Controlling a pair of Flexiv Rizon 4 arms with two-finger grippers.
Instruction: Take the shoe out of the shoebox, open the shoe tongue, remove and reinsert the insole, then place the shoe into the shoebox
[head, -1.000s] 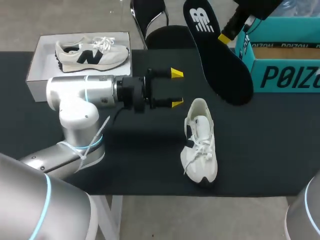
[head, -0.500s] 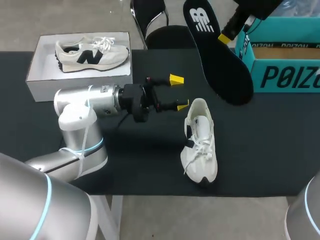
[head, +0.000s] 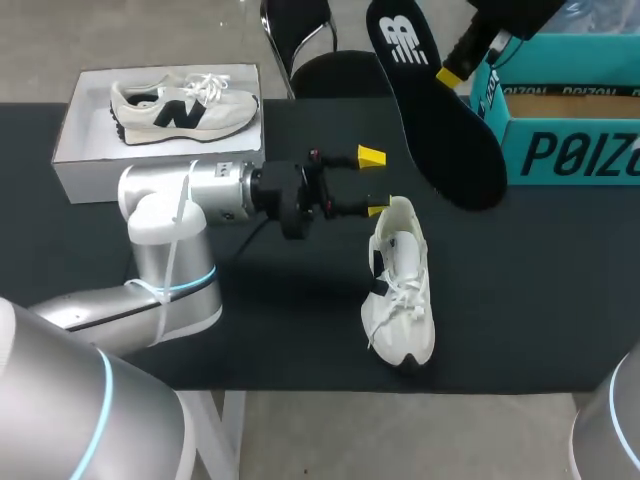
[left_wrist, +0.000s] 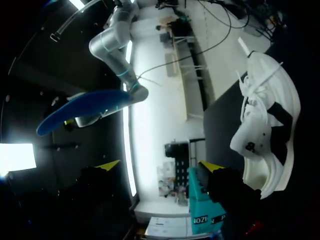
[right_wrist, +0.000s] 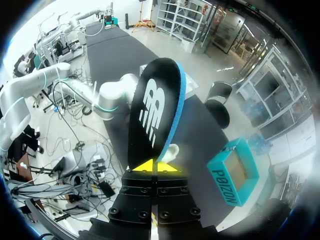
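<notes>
Pinching insole (right_wrist: 155, 107) in right hand (right_wrist: 155, 166)

Bare table (head: 540, 280) right of the shoe (head: 400, 285) — insole (head: 435, 110) hangs beyond it.

Head: even, bright; soft shadow under left gripper (head: 374, 184). L wrist: dim, white glare ahead. R wrist: bright thru-out.

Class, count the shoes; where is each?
2. One shoe lies in the white box, far left; the loose shoe lies on the table beside the left gripper. The teal box may hide more.
</notes>
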